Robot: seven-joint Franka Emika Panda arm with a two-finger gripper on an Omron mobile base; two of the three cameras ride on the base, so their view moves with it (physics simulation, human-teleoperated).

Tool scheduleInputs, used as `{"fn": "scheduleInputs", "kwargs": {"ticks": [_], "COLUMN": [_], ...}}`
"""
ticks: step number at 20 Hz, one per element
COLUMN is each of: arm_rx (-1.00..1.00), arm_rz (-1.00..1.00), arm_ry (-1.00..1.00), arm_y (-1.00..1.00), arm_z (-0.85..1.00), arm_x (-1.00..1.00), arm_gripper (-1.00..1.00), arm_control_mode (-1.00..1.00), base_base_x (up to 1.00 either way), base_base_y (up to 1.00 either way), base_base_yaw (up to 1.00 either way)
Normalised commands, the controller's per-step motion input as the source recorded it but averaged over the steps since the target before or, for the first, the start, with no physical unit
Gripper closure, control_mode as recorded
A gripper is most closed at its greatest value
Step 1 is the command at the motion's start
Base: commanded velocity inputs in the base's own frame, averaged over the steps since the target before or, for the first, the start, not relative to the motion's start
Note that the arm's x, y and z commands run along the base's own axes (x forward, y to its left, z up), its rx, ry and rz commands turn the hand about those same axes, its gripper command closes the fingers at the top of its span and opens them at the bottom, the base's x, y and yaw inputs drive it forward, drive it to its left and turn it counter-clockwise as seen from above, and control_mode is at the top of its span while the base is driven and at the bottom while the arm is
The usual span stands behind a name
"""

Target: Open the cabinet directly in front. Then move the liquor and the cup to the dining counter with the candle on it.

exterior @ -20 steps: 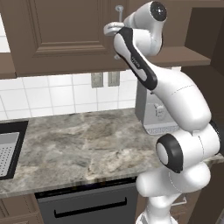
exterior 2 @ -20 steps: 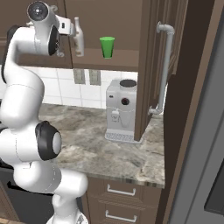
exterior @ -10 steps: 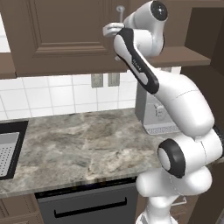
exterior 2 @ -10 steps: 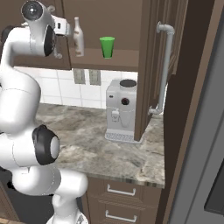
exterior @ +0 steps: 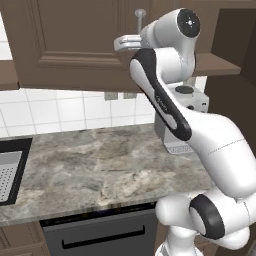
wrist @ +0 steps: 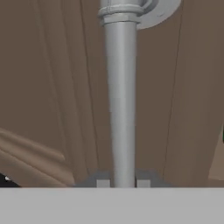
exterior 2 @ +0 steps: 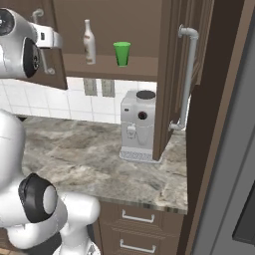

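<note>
- The tool [wrist: 121, 183] straddles the left door's handle [wrist: 121, 100]; whether it pinches the bar, I cannot tell.
- Pull outward along the hinge arc, wrist square.
- Liquor [exterior 2: 89, 42] and cup [exterior 2: 121, 53] wait beyond, on the shelf.

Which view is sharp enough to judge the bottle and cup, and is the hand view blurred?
Right base view: flat, even light, no glare; liquor and cup clear on the cabinet shelf. Hand view: close and soft, the silver handle blurring towards the bottom. Left base view: evenly lit.
</note>
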Motion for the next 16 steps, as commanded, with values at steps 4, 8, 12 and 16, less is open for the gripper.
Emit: {"fn": "scheduleInputs", "kwargs": {"ticks": [4,8,12,16], "arm_rx": [-0.07,-0.08,-0.10,-0.14], "arm_rz": [0.00,0.00,0.00,-0.02], "arm_ry": [-0.16,-0.14,-0.09,-0.07], "arm_y": [0.71,0.81,0.94,1.00], "arm_z": [0.01,0.08,0.09,0.04], "arm_x": [-1.00,-1.00,-1.00,-0.98], "arm_gripper": [1.00,1.00,1.00,-1.00], "arm_control_mode": [-1.00,-1.00,-1.00,-1.00], "base_base_x": [0.00,0.00,0.00,0.00], "base_base_y": [0.00,0.00,0.00,0.00], "base_base_yaw": [0.00,0.00,0.00,0.00]}}
